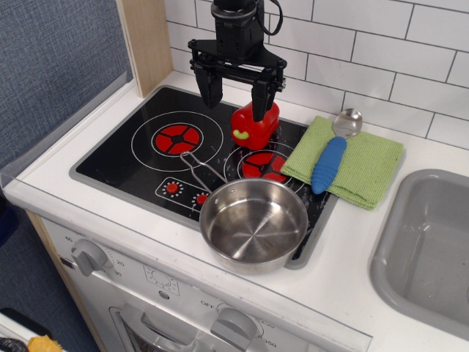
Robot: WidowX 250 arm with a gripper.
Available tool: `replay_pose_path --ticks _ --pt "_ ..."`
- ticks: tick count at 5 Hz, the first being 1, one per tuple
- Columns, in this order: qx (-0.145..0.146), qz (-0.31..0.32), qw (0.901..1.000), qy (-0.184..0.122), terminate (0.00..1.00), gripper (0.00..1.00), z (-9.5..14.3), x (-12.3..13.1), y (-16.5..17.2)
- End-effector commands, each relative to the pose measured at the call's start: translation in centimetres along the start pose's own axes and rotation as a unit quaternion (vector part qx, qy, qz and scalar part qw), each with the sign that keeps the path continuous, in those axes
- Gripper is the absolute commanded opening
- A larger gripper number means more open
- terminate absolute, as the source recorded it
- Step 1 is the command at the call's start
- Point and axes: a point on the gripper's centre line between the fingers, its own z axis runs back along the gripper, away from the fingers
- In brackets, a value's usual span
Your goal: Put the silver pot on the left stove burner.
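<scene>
Nearest the lens, the silver pot [253, 224] sits at lower centre on the cooktop's front right corner, well apart from the left stove burner [176, 138], while the gripper [235, 93] hangs empty at top, jaws apart, so nothing looks done yet.

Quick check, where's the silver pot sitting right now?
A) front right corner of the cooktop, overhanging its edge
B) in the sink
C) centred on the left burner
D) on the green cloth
A: the silver pot rests at the front right corner of the cooktop, its rim past the edge, while the left stove burner is bare.
</scene>
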Motion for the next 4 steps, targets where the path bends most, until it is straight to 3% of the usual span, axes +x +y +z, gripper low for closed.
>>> replay_pose_path --ticks 1,2,3,4 --pt "0.0 0.0 1.0 0.0 0.0 1.0 0.0 0.0 0.0" --pt "-0.043 -0.03 0.9985 -0.016 0.0 1.0 0.3 -0.2 -1.8" --pt "-0.06 -0.048 0.9959 -0.048 0.0 1.0 1.1 -0.2 -2.9" --pt "-0.064 -0.089 0.9901 -0.089 0.0 1.0 4.2 -1.2 -5.0"
